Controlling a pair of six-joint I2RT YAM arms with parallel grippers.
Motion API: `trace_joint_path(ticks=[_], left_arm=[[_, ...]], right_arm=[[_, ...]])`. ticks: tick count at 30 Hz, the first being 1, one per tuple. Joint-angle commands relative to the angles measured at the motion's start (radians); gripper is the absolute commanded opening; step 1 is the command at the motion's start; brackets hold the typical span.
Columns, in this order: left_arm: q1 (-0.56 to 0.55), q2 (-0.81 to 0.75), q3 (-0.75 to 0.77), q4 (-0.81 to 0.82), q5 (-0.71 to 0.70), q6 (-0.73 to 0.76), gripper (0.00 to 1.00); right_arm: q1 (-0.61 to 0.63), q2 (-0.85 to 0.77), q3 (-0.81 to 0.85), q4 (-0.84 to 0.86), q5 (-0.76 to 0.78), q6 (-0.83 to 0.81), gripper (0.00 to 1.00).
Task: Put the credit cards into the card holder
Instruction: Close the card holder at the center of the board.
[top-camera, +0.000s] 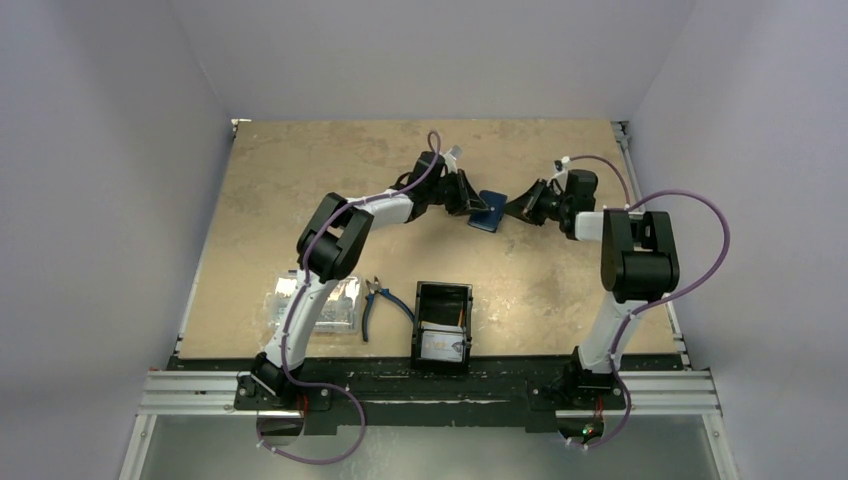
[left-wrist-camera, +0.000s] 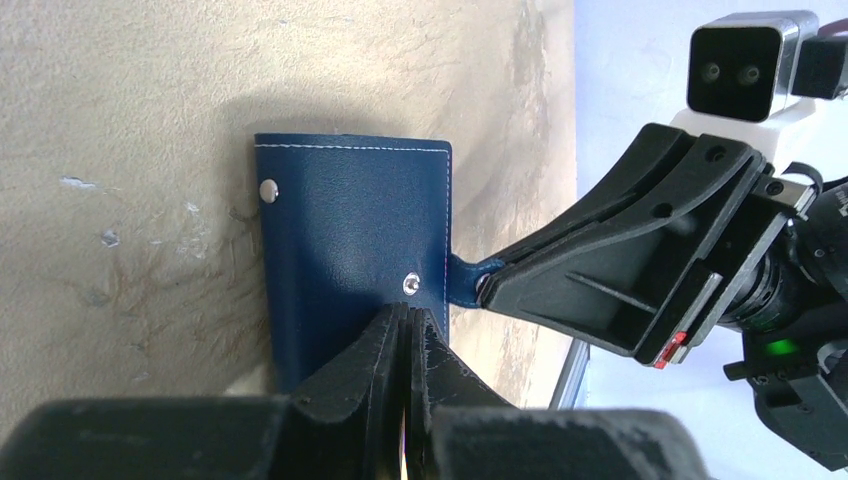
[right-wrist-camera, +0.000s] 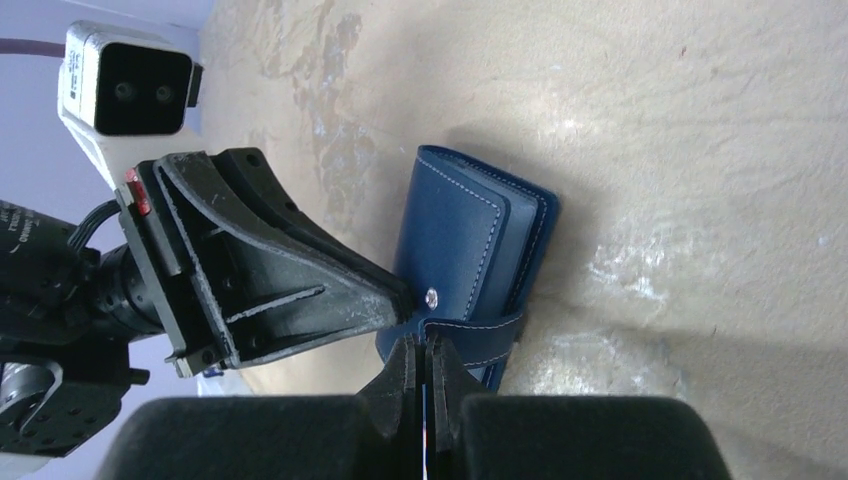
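Opening the card holder (top-camera: 489, 212): left gripper (left-wrist-camera: 405, 325) clamps its body, right gripper (right-wrist-camera: 425, 365) clamps its strap (right-wrist-camera: 480, 330), which is already unsnapped.

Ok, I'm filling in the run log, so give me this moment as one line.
left gripper: shut on card holder | right gripper: shut on its strap | card holder: folded | credit cards: in black tray

Even, diffuse overhead light; soft shadow beside the card holder (left-wrist-camera: 340, 220); wrist views blurred nearest the lens.
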Motion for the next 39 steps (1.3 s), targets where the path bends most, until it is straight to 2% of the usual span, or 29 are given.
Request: trace_joint_path(ticks=[1, 3, 8, 11, 13, 23, 32, 36, 39], left_arm=[[-0.015, 0.038, -0.026, -0.052, -0.016, 0.034, 0.0], [-0.015, 0.038, -0.029, -0.052, -0.018, 0.036, 0.0], [-0.016, 0.039, -0.032, -0.048, -0.019, 0.032, 0.0], [-0.019, 0.041, -0.032, -0.041, -0.017, 0.025, 0.0], [-0.023, 0.044, -0.03, -0.036, -0.015, 0.02, 0.0], [-0.035, 0.058, -0.036, -0.024, -0.007, 0.012, 0.0], [-0.034, 0.056, -0.043, -0.01, -0.004, 0.004, 0.0], [-0.034, 0.055, -0.043, -0.006, 0.001, 0.002, 0.0], [-0.033, 0.053, -0.042, -0.007, 0.001, 0.002, 0.0]], right_arm=[[0.005, -0.088, -0.05, 0.156, -0.091, 0.084, 0.0], [0.005, -0.077, -0.056, 0.191, -0.092, 0.116, 0.0], [0.006, -0.037, -0.124, 0.491, -0.092, 0.344, 0.0], [0.014, 0.018, -0.108, 0.545, -0.09, 0.399, 0.0], [0.023, 0.038, -0.078, 0.509, -0.078, 0.38, 0.0], [0.059, 0.062, 0.056, 0.06, 0.027, 0.084, 0.0], [0.08, 0.135, 0.184, -0.184, 0.036, -0.092, 0.0], [0.085, 0.174, 0.209, -0.235, 0.008, -0.13, 0.11], [0.083, 0.173, 0.185, -0.188, -0.025, -0.102, 0.2]])
